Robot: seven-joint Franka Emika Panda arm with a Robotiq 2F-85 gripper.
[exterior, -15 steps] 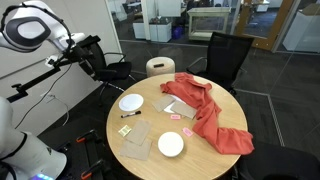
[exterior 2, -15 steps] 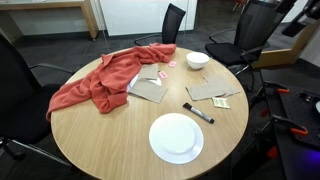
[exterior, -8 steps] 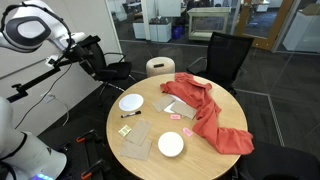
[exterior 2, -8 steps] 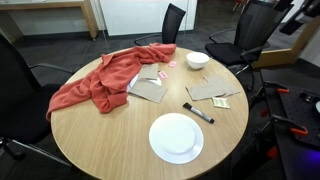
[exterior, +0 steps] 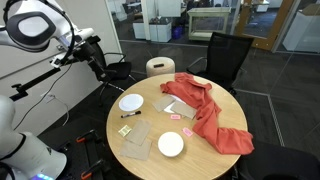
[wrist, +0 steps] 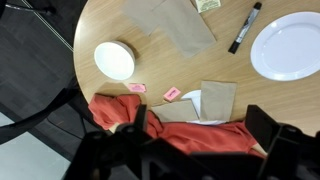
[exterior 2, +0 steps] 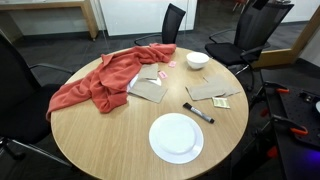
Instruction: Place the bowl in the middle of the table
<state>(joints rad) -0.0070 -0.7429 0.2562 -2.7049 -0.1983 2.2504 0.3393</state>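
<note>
White rounded arm (exterior: 35, 25) with a black hand (exterior: 96, 53).

Setting: office meeting area. A round light-wood table (exterior: 150, 152) is ringed by black office chairs (exterior: 226, 55), with dark grey carpet (exterior: 285, 95) underfoot in both exterior views. Glass partitions (exterior: 300, 25) with wood framing stand behind the table, and more furniture in adjoining rooms shows through them.

bare wood around bowl (exterior 2: 197, 60), red cloth (exterior 2: 108, 76) along one side of table (exterior 2: 100, 140)
</note>
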